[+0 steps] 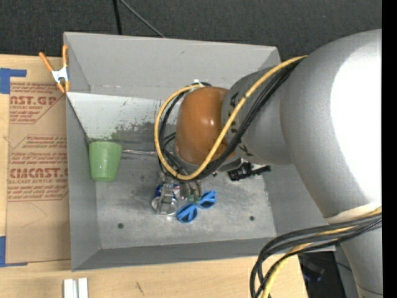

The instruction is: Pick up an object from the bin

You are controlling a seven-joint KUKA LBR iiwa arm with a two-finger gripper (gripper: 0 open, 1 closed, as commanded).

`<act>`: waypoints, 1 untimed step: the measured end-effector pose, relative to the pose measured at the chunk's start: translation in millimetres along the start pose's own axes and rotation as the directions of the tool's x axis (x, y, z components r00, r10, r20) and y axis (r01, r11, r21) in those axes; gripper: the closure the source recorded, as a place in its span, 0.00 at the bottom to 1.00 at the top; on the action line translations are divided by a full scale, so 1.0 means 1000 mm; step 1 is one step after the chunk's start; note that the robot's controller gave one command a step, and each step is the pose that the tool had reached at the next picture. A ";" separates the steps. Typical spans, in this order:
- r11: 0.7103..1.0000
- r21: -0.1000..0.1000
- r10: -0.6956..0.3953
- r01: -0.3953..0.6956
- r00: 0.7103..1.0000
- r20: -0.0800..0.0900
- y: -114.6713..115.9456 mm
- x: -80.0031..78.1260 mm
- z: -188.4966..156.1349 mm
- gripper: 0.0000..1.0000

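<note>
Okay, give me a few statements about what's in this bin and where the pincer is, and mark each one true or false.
1. A green cup sits close to the left wall of the bin. True.
2. A blue plastic thing lies in the bin's far left corner. False: it lies on the floor near the lower middle of the view, just right of the pincer.
3. The pincer is down near the bin floor. True.
4. The green cup is right under the pincer. False: it sits apart, well to the pincer's left.
5. The arm reaches in from the view's left. False: it comes from the right.
</note>
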State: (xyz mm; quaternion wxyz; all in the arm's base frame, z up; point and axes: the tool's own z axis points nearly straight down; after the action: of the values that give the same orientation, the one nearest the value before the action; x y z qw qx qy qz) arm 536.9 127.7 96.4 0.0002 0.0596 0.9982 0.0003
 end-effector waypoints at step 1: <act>0.999 -0.003 -0.036 0.036 0.999 0.010 0.008 -0.017 -0.091 1.00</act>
State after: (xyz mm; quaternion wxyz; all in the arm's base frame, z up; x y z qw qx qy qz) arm 554.6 134.0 187.4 0.0053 0.0416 0.9991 0.0018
